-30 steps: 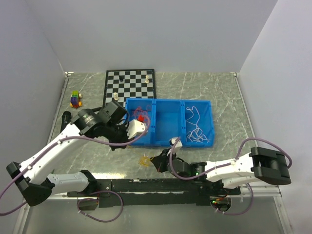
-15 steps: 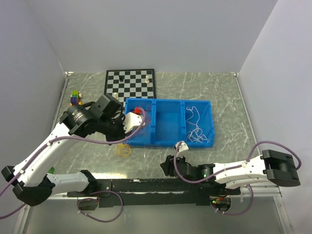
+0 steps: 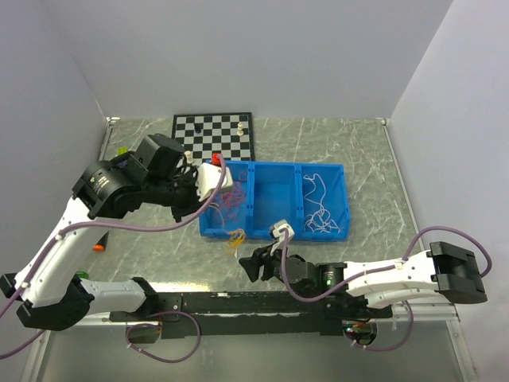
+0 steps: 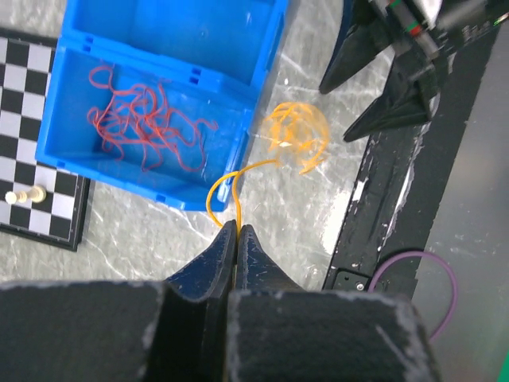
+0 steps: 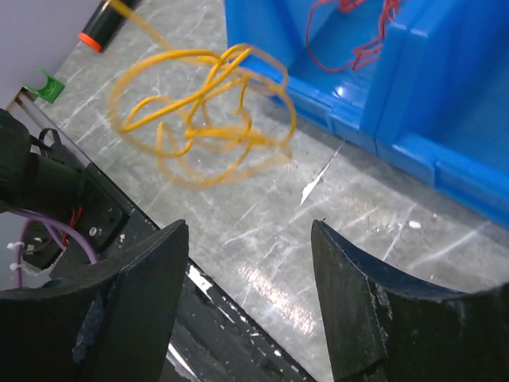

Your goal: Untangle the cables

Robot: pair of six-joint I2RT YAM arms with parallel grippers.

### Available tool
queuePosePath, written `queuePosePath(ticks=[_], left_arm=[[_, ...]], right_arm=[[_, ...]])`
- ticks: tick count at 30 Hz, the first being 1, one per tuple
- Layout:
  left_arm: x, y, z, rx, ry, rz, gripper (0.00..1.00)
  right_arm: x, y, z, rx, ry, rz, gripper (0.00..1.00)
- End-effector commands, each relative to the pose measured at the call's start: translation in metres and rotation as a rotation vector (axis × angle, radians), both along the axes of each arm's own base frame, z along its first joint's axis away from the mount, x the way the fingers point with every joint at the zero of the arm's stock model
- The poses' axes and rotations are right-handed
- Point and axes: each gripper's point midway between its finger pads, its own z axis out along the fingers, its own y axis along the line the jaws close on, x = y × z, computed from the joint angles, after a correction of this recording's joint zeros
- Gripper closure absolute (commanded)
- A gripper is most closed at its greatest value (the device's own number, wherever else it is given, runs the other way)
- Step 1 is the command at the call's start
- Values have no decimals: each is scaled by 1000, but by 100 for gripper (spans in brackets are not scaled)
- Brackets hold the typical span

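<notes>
My left gripper (image 4: 237,225) is shut on one strand of the orange cable (image 4: 298,135). It hangs over the blue bin's near-left corner (image 3: 200,213). The strand runs down to a loose orange tangle (image 3: 235,239) just in front of the bin, blurred in the right wrist view (image 5: 203,111). My right gripper (image 5: 248,227) is open and holds nothing. It sits low over the table (image 3: 253,267), just short of the tangle. Red cables (image 3: 231,199) (image 4: 147,123) lie in the left compartment of the blue bin (image 3: 270,233). White cables (image 3: 318,211) lie in the right compartment.
A chessboard (image 3: 213,137) with a few pieces lies behind the bin. An orange-capped marker (image 3: 98,247) (image 5: 99,32) and a small green piece (image 3: 82,275) lie at the left. The black base rail (image 3: 238,302) runs along the near edge.
My right gripper has opened and let go of the orange cable. My left arm has lifted and drawn back toward the chessboard, and the orange tangle swings below it.
</notes>
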Motion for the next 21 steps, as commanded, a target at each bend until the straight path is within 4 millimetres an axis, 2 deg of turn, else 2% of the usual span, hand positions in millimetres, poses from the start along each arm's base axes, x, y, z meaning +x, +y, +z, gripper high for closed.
queuePosePath(ticks=[1,8,13,21], left_arm=[[-8,-5,17,-49,-9,-52,99],[-7,-11,41,-103,-50,-66,99],[-8,-12,49,-122,-69,-75,99],[-13,-13,66,-164,-101,-95,99]], right_arm=[[2,14,26,62,-67,26,30],[9,27,31,116,-79,43,30],[19,40,34,143,-74,56,30],[41,41,54,279,-80,57,30]])
